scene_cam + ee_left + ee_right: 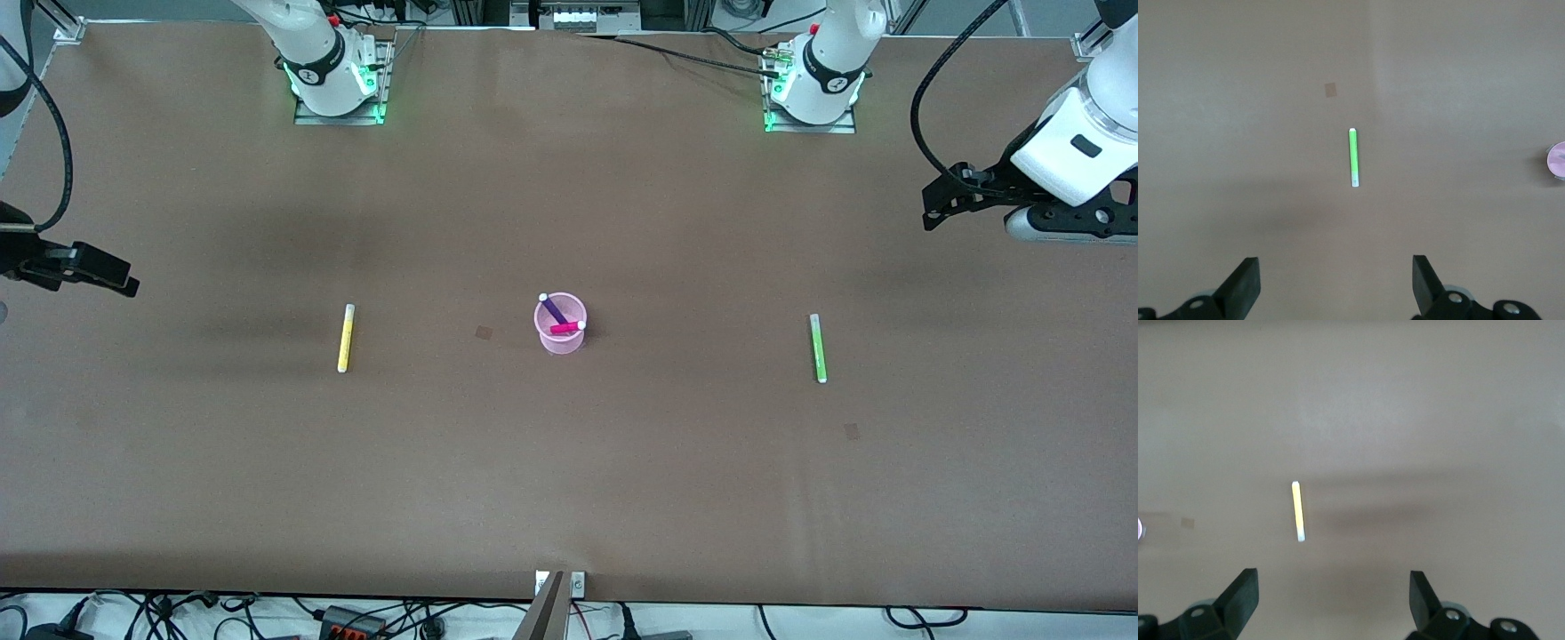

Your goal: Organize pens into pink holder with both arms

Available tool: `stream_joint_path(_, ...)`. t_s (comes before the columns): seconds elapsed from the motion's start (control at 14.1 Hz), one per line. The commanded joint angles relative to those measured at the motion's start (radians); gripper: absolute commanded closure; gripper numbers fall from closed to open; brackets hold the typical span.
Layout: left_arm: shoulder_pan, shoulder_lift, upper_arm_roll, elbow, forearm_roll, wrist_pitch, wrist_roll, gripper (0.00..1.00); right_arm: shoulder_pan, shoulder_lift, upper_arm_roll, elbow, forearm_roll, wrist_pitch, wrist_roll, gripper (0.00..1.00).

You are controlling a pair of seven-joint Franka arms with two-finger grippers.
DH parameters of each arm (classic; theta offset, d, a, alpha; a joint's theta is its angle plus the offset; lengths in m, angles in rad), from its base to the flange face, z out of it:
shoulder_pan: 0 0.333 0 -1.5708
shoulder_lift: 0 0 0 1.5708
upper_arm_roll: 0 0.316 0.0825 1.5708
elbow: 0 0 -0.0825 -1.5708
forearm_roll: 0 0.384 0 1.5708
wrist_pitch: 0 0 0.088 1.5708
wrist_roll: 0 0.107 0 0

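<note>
The pink holder (560, 340) stands upright at the table's middle with the purple pen (553, 308) and the magenta pen (565, 328) leaning inside it. The yellow pen (345, 338) lies flat toward the right arm's end. The green pen (817, 348) lies flat toward the left arm's end. My left gripper (932, 210) is open and empty, up in the air over the left arm's end; its wrist view shows the green pen (1353, 158) and the holder (1557, 160). My right gripper (129, 284) is open and empty over the right arm's end; its wrist view shows the yellow pen (1297, 511).
The brown table (569, 498) has two small darker patches, one beside the holder (483, 332) and one nearer to the front camera than the green pen (852, 431). Cables and a power strip run along the table's near edge (356, 618).
</note>
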Motion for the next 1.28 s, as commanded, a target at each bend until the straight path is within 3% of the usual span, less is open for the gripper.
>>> stream_joint_path(0.0, 0.000, 0.006, 0.003, 0.019, -0.022, -0.004, -0.007, 0.00, -0.014, -0.019, 0.015, -0.028, 0.001, -0.023, -0.036, 0.00)
stream_joint_path(0.5, -0.002, 0.006, 0.001, 0.019, -0.022, -0.003, -0.008, 0.00, -0.007, -0.268, 0.020, -0.382, -0.002, 0.105, -0.059, 0.00)
stream_joint_path(0.85, -0.002, 0.006, 0.001, 0.024, -0.022, -0.004, -0.007, 0.00, -0.002, -0.361, 0.027, -0.470, -0.038, 0.124, -0.070, 0.00)
stream_joint_path(1.21, -0.002, 0.006, 0.001, 0.025, -0.020, -0.004, 0.001, 0.00, -0.002, -0.352, 0.032, -0.462, -0.040, 0.116, -0.064, 0.00)
